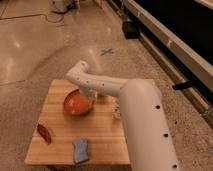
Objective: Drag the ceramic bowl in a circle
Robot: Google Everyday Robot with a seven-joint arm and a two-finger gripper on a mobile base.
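Observation:
The ceramic bowl (pixel 76 104) is wide and shallow, glossy orange inside with a darker rim. It sits on the wooden table (pixel 107 137), in the far middle part. My white arm reaches from the lower right across the table. The gripper (pixel 90 95) is at the bowl's far right rim, touching or just over it, and is mostly hidden by the wrist.
A small dark red-brown flat object (pixel 44 133) lies near the table's left front. A blue-grey cloth-like piece (pixel 80 150) lies at the front edge. A small white cup (pixel 117 111) peeks out beside my arm. The floor around has a blue cross mark (pixel 106 51).

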